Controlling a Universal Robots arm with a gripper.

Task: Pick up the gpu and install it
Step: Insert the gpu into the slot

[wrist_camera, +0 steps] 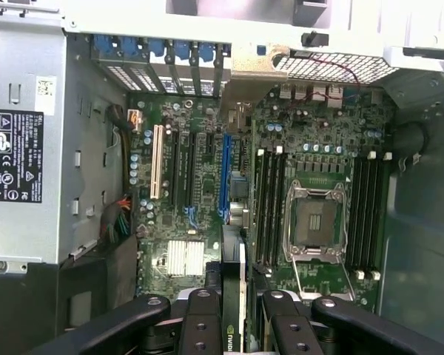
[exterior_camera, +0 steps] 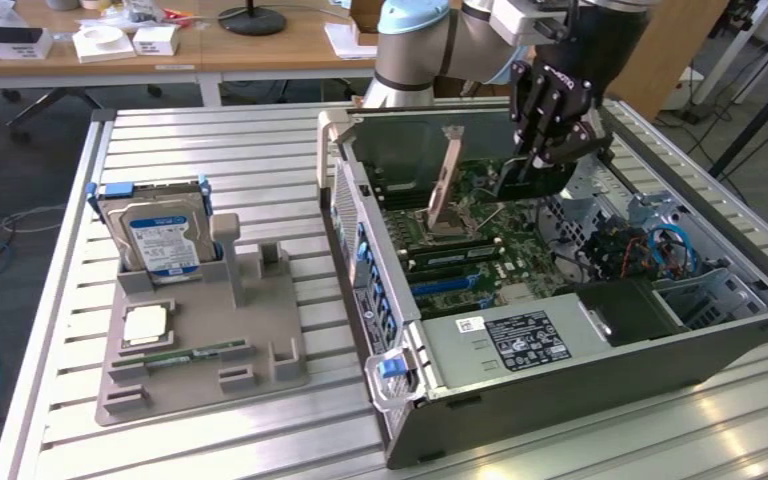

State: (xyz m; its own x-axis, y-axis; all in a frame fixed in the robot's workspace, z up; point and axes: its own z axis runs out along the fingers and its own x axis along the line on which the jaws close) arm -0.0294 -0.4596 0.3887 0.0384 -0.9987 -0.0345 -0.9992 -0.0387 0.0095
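- Jaws, clamped from both sides on the gpu (wrist_camera: 231, 314); in the wrist view its green edge and dark shroud run between the black fingers (wrist_camera: 200, 325).
- Gpu hangs edge-down inside the open case (exterior_camera: 531, 405), above the motherboard (wrist_camera: 200, 222). It looks clear of the board and is not seated.
- Step in hand, as I judge it: bringing the card over its slot. The long blue slot (wrist_camera: 224, 174) lies nearly in line with the card's edge, which seems the right match.
- To do it well, keep the card upright and parallel to that slot, with its bracket end toward the rear openings (wrist_camera: 163, 70). Any tilt risks one end catching the slot first.
- Hazards: the card's own metal bracket stands upright at its end on the exterior view's left. The cables (exterior_camera: 651, 250) lie on the exterior view's right, apart from it.
- Arm (exterior_camera: 424, 45) reaches in from the far side of the case, with the wrist turned straight down over the board's far half.
- Hard drive (exterior_camera: 157, 235) and holder (exterior_camera: 204, 345) sit on the surface (exterior_camera: 224, 140), well apart from the work.
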